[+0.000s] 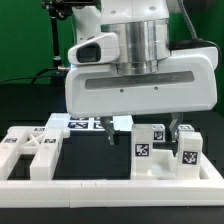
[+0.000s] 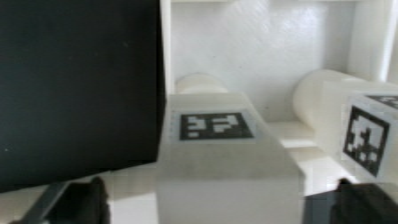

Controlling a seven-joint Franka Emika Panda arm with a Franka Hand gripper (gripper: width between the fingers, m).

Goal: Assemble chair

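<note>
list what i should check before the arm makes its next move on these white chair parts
1. Jaws open: ok. The gripper stands wide open.
2. Nothing carried: ok. No part hangs between the fingers.
3. Target lined up: ok. In the wrist view, the white blocky tagged plastic part lies between the two fingers.
4. Clearance to its neighbour: cannot tell. The second white tagged block sits close beside one finger.
5. Height over the target: fingertips about level with its top in the exterior view.
6. Other parts out of the way: ok. The white H-shaped notched plastic part lies apart, at the exterior view's left.
</note>
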